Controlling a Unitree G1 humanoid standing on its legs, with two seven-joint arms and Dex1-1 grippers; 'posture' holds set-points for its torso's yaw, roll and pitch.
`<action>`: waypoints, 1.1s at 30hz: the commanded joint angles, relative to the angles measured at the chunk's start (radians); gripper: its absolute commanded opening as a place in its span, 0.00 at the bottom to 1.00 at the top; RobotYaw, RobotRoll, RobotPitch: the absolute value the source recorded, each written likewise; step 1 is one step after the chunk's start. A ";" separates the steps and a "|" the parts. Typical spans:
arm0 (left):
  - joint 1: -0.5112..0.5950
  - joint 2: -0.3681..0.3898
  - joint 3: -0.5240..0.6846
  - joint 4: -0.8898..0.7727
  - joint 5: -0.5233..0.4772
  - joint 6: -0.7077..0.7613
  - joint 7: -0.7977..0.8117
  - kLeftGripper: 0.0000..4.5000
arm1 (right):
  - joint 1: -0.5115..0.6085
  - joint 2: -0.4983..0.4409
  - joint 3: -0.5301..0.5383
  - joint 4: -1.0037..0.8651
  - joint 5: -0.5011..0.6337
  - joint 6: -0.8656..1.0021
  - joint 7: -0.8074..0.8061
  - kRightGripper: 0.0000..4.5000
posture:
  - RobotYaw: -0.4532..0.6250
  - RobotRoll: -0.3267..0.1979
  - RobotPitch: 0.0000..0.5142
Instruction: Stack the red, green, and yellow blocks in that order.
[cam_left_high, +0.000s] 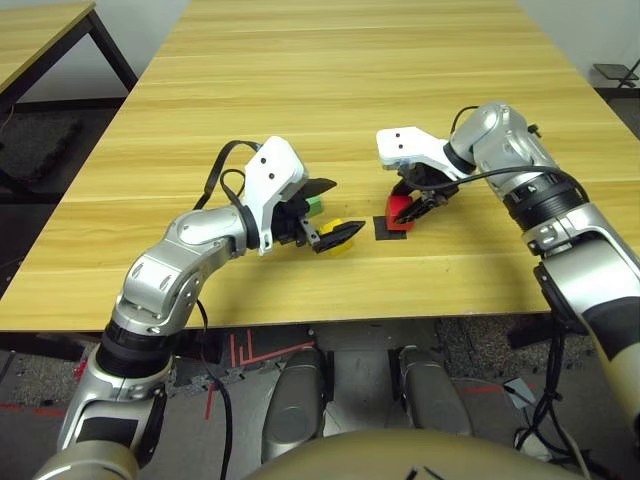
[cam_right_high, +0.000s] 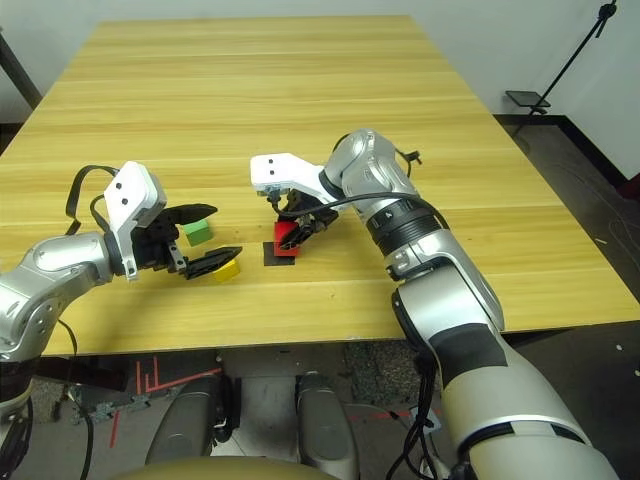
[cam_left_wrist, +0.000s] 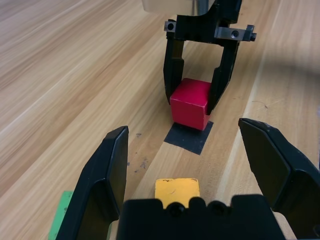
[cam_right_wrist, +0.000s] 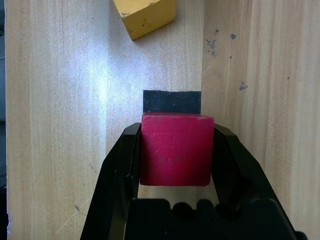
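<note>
The right gripper (cam_left_wrist: 195, 102) is clamped on the red block (cam_right_wrist: 176, 149), 1 finger on each side face, directly over the black square patch (cam_left_wrist: 189, 137). Whether the block's underside touches the patch or hangs just above it cannot be determined; the block hides part of the patch in the head views.

The left gripper (cam_left_high: 325, 215) has its 2 fingers spread wide and holds nothing. The yellow block (cam_right_high: 227, 268) lies on the table (cam_left_high: 340, 90) partly covered by the lower finger. The green block (cam_right_high: 197, 232) sits just behind it, partly screened by the upper finger and cut off at the frame edge in the left wrist view.

No writing or labels are legible on any block.

All 3 blocks lie near the table's front edge; the tabletop beyond them is open wood.
</note>
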 joint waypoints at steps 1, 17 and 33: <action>0.020 0.005 0.002 -0.031 0.002 0.020 0.012 1.00 | 0.018 -0.002 0.021 -0.017 0.013 -0.016 -0.009 0.46 | 0.93 0.14 0.19; 0.018 0.015 0.013 -0.039 -0.002 0.034 0.019 1.00 | 0.061 0.014 0.033 -0.026 0.035 -0.082 -0.059 0.46 | 0.92 0.16 0.22; -0.122 0.060 -0.021 0.218 0.154 -0.070 -0.019 1.00 | 0.037 -0.093 -0.116 0.036 0.185 -0.192 -0.071 1.00 | 0.84 0.22 0.17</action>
